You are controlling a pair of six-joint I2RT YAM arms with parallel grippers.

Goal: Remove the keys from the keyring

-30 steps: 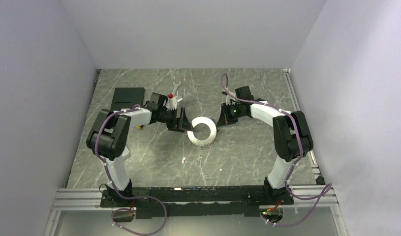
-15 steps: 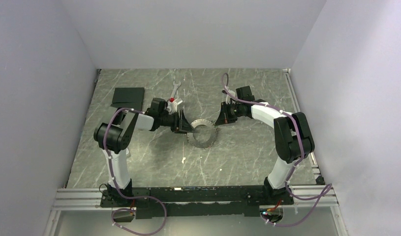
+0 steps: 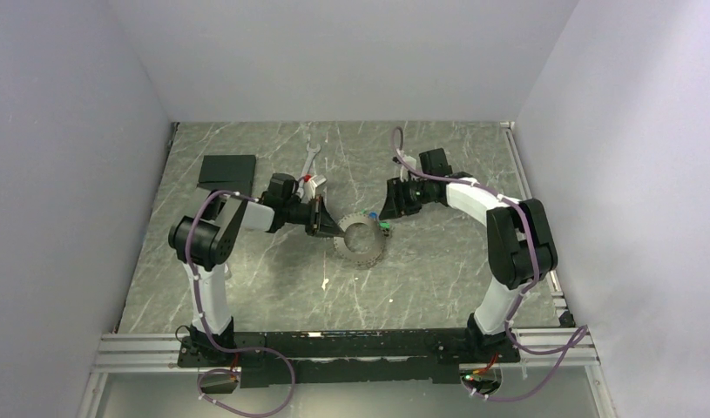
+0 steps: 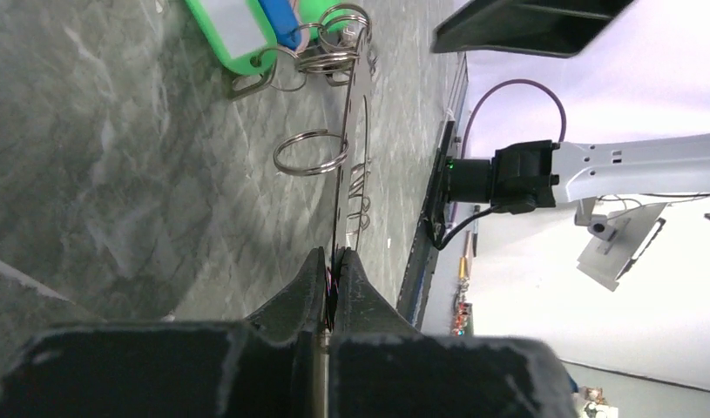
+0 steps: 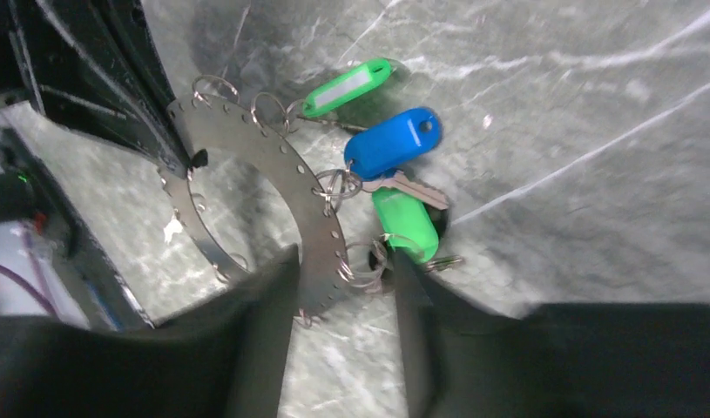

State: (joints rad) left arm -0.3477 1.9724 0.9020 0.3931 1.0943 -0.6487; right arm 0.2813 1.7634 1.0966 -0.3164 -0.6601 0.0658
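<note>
Left gripper: our left gripper [image 4: 332, 261] has its two black fingers [image 4: 294, 300] pinched tight on the thin rim of the keyring, and we see no gap beyond the metal itself.
Keyring: a wide, flat, grey metal keyring [image 5: 286, 178] with a hollow centre and small holes punched round its outer edge. From the left wrist we see it edge-on, running straight out ahead of the fingertips. It sits between the two grippers, low over the table, and we cannot tell whether it rests there.
Right gripper: our right gripper [image 5: 344, 266] has its fingers [image 5: 264, 340] spread apart and grips nothing. The rim opposite the left gripper's hold lines up with the gap between them. We cannot tell whether it touches either finger.
Keys: small keys [image 5: 393, 142] with bright plastic heads, two green and one blue, with several bare metal blades showing. They hang from the rim holes by thin wire split rings [image 5: 338, 185] and lie just beyond the right fingertips, at the far end of the ring from the left gripper.
Table: a grey marbled table [image 3: 421, 270] lies under both grippers.
Elsewhere: a straight silver wrench [image 3: 312, 157] lies beyond the left gripper, and a black square pad [image 3: 227, 168] lies out to its left. Both are well apart from the keyring.
</note>
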